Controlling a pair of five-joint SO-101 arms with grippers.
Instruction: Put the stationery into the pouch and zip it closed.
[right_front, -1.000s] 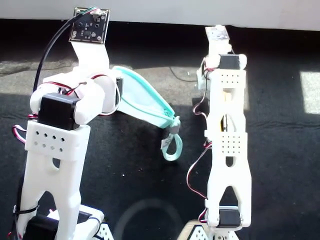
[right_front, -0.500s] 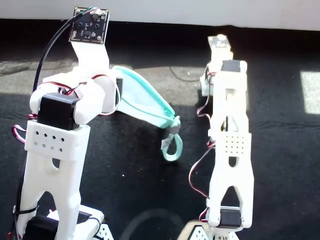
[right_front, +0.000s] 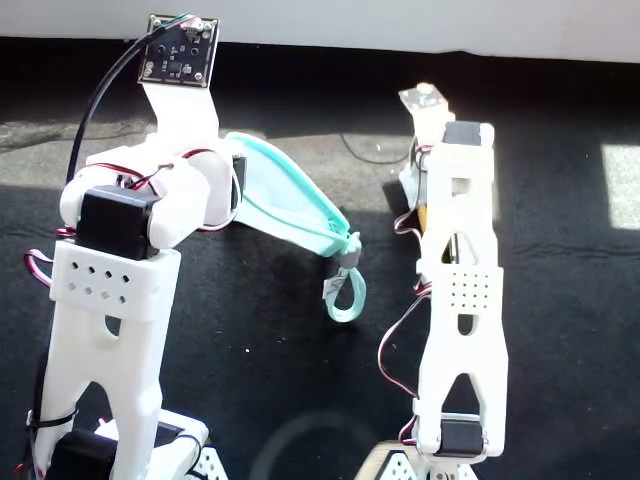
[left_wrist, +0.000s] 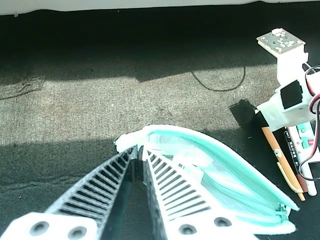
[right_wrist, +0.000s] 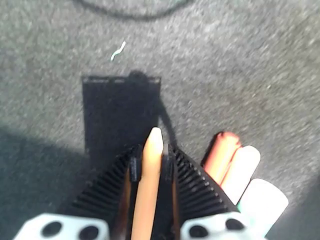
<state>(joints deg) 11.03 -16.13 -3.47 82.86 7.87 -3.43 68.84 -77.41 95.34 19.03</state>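
In the left wrist view the teal pouch (left_wrist: 220, 185) lies with its zip open, and my left gripper (left_wrist: 139, 149) is shut on the rim at its end. From above, the pouch (right_front: 290, 205) stretches from the left arm (right_front: 130, 250) towards the middle, its zip-pull loop (right_front: 345, 295) hanging at the near end. My right gripper (right_wrist: 151, 149) is shut on an orange pen (right_wrist: 150, 170) just above the mat. Beside it lie a red pen (right_wrist: 222, 152), a cream one and a white one. The same stationery (left_wrist: 292, 155) lies below the right arm (left_wrist: 287, 95).
A black felt mat (right_front: 270, 380) covers the table, part sunlit, part in shadow. A thin dark cable (left_wrist: 220, 82) loops across it beyond the pouch. The right arm (right_front: 458, 290) stands to the right of the pouch, with open mat between them.
The right arm's wrist has swung a little to the left, and an orange pen now shows beside it. The left arm and the pouch have not moved.
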